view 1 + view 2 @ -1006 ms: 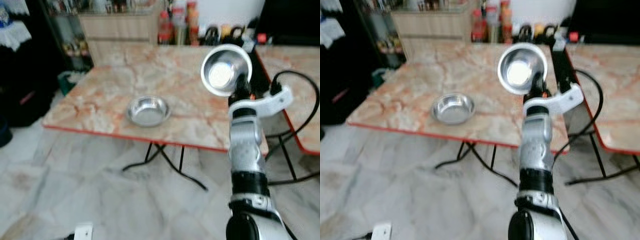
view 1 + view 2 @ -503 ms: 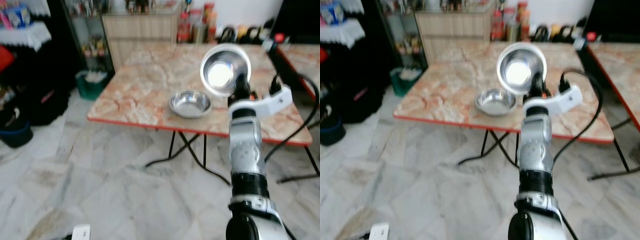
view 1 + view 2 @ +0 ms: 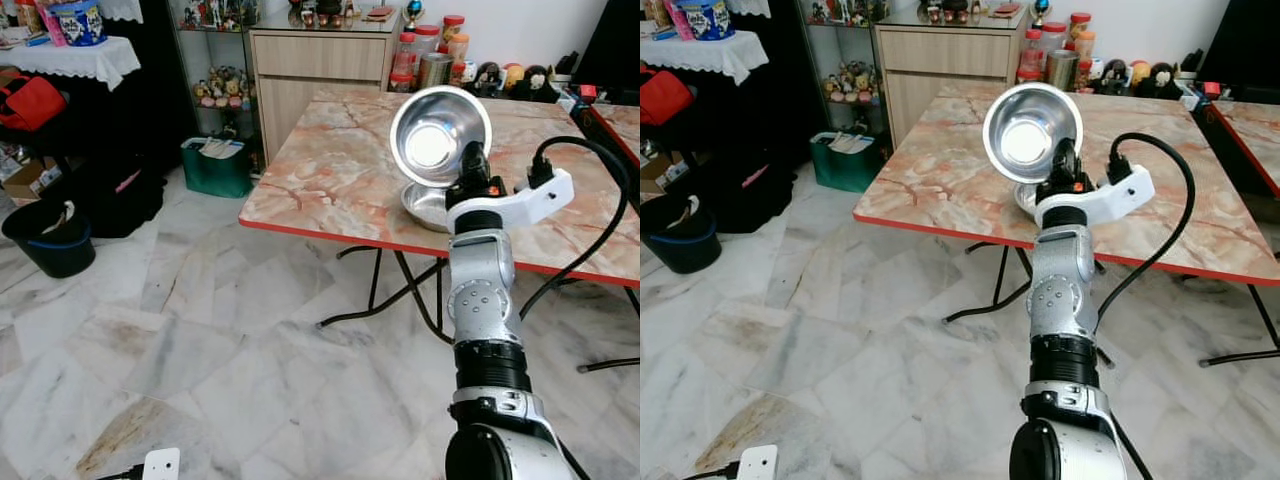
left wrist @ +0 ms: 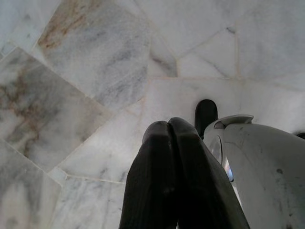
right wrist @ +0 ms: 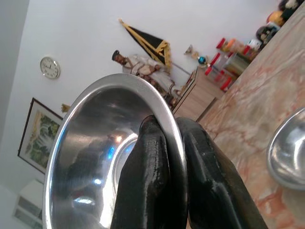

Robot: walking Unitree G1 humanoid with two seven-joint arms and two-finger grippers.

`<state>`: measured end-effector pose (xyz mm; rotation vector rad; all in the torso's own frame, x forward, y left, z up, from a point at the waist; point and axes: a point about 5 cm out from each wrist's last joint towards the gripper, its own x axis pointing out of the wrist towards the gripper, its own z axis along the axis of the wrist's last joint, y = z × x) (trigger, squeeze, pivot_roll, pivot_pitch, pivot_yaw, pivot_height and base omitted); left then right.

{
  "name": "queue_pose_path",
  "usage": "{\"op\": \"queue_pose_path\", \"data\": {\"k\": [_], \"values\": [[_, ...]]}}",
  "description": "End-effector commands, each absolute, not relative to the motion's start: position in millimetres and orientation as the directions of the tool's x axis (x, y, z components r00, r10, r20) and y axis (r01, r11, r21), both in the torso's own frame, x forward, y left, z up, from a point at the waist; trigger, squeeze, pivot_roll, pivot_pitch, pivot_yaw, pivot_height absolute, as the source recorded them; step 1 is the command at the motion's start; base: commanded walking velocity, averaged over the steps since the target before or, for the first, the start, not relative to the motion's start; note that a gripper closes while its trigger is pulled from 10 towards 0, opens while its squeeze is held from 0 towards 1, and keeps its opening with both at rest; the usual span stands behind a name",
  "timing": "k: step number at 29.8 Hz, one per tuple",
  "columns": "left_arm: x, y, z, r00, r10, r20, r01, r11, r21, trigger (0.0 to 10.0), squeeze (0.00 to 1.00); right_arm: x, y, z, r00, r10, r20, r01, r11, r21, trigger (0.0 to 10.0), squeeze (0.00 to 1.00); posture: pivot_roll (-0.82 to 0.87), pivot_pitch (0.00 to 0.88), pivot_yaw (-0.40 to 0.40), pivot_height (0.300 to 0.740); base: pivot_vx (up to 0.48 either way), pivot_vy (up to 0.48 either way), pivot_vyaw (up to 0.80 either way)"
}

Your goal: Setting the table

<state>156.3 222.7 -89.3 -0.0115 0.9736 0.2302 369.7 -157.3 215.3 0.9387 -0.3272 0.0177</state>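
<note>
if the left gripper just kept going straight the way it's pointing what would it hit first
Most likely the marble floor. The left gripper points down at the tiles with nothing between; the robot's own grey casing sits beside that line, not across it.

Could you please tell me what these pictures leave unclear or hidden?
- Second bowl on the table: mostly hidden behind the right gripper and held bowl in both eye views.
- Jars on the cabinet: too small to read.
- Far table: cut off by the edge.
</note>
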Motion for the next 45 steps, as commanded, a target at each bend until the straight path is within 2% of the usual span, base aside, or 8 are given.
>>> {"op": "queue_pose_path", "data": {"k": [1, 4, 16, 21, 38, 45], "values": [[157.4, 221.9, -89.1, 0.541, 0.187, -0.82, -0.186, 0.977, 0.1, 10.0, 0.0, 370.1, -163.9, 216.5, 0.948, -0.143, 0.286, -0.146, 0.603, 0.784, 10.0, 0.0, 0.03, 0.014, 0.015, 0.74, 0.0, 0.0, 0.0], [157.5, 221.2, -89.2, 0.54, 0.185, -0.821, -0.182, 0.978, 0.1, 10.0, 0.0, 369.8, -169.1, 214.9, 0.946, -0.147, 0.289, -0.133, 0.636, 0.76, 10.0, 0.0, 0.03, 0.016, 0.014, 0.74, 0.0, 0.0, 0.0], [159.3, 219.2, -88.8, 0.546, 0.18, -0.818, -0.173, 0.98, 0.1, 10.0, 0.0, 369.2, -165.5, 214.3, 0.946, -0.136, 0.296, -0.147, 0.633, 0.76, 10.0, 0.0, 0.03, 0.019, 0.014, 0.74, 0.12, 0.0, 0.0], [159.4, 220.6, -88.4, 0.548, 0.189, -0.815, -0.183, 0.978, 0.104, 10.0, 0.0, 369.3, -166.5, 215.3, 0.944, -0.136, 0.301, -0.146, 0.643, 0.751, 10.0, 0.0, 0.03, 0.021, 0.014, 0.74, 0.244, 0.0, 0.73], [162.5, 218.6, -87.4, 0.555, 0.191, -0.809, -0.185, 0.977, 0.103, 10.0, 0.0, 369.4, -169.0, 212.8, 0.943, -0.159, 0.292, -0.134, 0.622, 0.771, 10.0, 0.0, 0.03, 0.023, 0.01, 0.74, 0.291, 0.0, 0.0], [163.6, 218.7, -86.9, 0.56, 0.19, -0.806, -0.184, 0.978, 0.102, 10.0, 0.0, 369.1, -169.2, 210.7, 0.946, -0.15, 0.289, -0.124, 0.653, 0.747, 10.0, 0.0, 0.03, 0.025, 0.013, 0.74, 0.312, 0.0, 0.0]]}}
